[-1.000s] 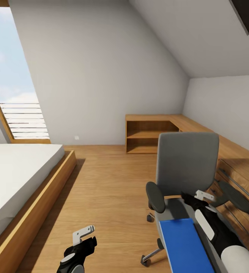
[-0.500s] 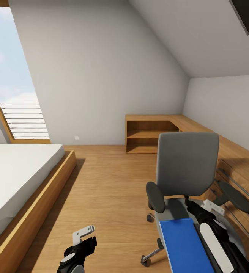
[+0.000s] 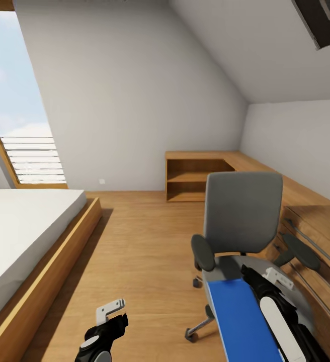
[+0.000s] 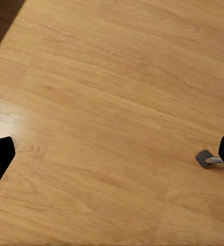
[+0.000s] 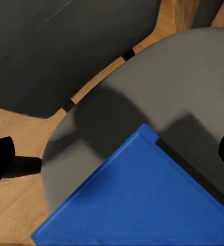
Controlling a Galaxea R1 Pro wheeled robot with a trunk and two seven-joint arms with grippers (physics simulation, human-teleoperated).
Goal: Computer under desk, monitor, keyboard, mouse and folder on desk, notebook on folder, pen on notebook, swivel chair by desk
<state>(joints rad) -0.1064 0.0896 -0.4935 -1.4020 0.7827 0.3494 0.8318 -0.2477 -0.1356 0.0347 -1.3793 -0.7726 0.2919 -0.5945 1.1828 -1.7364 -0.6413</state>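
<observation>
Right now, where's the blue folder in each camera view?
Head view: folder flat on the swivel chair seat, lower right.
Right wrist view: folder corner on the grey seat.
Left wrist view: wood floor.
Shared landmark: the grey seat.

The left gripper [image 3: 115,310] has pale grey, angular fingers like bent metal brackets, with small dark holes along one of them. They sit on a glossy black wrist housing with rounded edges, topped by a round light-grey cap. The right gripper [image 3: 279,278] has the same pale grey bracket fingers on a black body. Behind it the right arm is black with a long, white, pill-shaped panel along its top. In both wrist views the finger tips [image 5: 0,159] are plain matte black.
</observation>
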